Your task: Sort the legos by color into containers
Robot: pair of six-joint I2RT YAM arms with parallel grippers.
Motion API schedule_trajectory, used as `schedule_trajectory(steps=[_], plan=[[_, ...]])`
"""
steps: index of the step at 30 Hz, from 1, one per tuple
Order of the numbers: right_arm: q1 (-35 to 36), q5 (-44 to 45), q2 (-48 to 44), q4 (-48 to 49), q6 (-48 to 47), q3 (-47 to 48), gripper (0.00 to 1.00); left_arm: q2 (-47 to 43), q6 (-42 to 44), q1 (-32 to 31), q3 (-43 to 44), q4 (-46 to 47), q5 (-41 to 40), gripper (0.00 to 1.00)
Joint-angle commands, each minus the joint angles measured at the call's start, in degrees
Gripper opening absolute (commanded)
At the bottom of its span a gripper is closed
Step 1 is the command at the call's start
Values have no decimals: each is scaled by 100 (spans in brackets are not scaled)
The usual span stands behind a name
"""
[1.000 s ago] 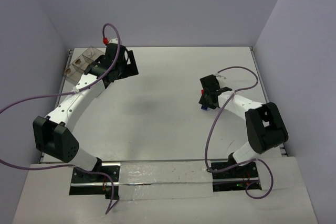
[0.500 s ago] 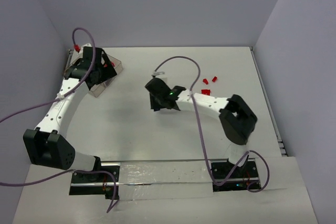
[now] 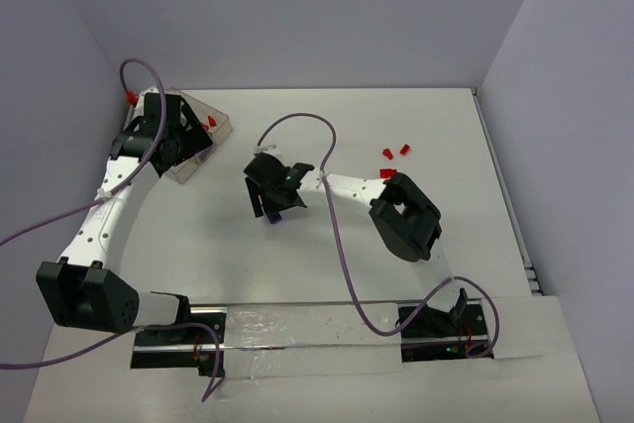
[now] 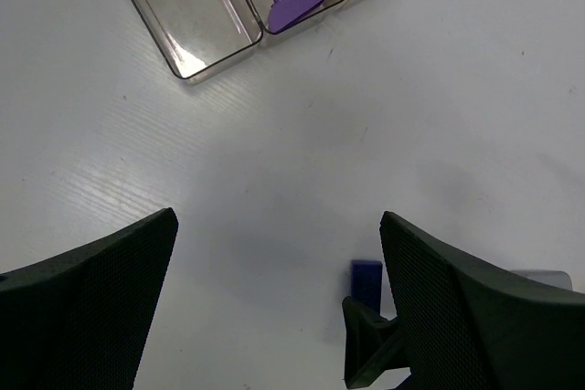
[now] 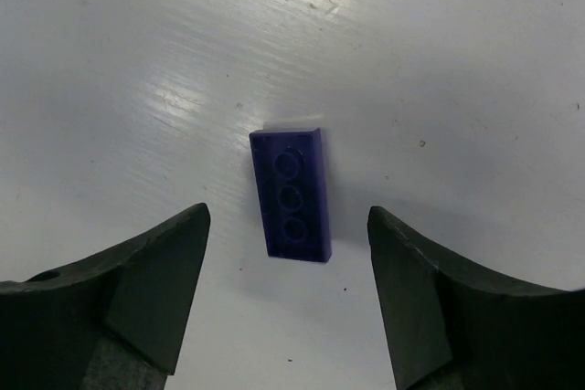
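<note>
A dark purple brick (image 5: 292,194) with three studs lies flat on the white table, apart from both fingers of my right gripper (image 5: 288,289), which stands open over it. From above, that gripper (image 3: 272,197) is left of the table's middle, with the brick (image 3: 274,214) just below it. My left gripper (image 4: 274,308) is open and holds nothing. It hovers by the clear tray (image 4: 187,66), one compartment of which holds a lighter purple piece (image 4: 294,6). The same dark brick (image 4: 366,279) shows low in the left wrist view. Three red legos (image 3: 388,154) lie at the right.
The tray (image 3: 226,127) sits at the back left, partly under my left arm (image 3: 109,200). A small red piece (image 3: 211,122) shows at the tray's far side. Purple cables loop over both arms. Walls close in the table on three sides.
My right arm swung from the right side to left of centre carrying the purple brick, then opened; the brick now lies loose on the table. The left arm shifted slightly left over the tray.
</note>
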Motion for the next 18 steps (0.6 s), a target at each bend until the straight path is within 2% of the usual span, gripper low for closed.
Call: schedule_trajectory(steps=[1, 5, 9, 15, 18], plan=[[13, 1, -100, -84, -117, 326, 80, -94, -105, 20, -51, 65, 146, 99], [-38, 150, -360, -247, -140, 353, 82, -99, -150, -3, -119, 111, 315, 99], [-404, 222, -1491, -13, 16, -610, 82, -82, -300, -281, -352, 188, 395, 99], [-1533, 370, -3252, 265, 177, -2520, 87, 420, -1049, -1494, -552, 225, 297, 99], [-2210, 459, -4087, 201, 156, -3110, 91, 772, -1462, -1973, -636, 322, 278, 99]])
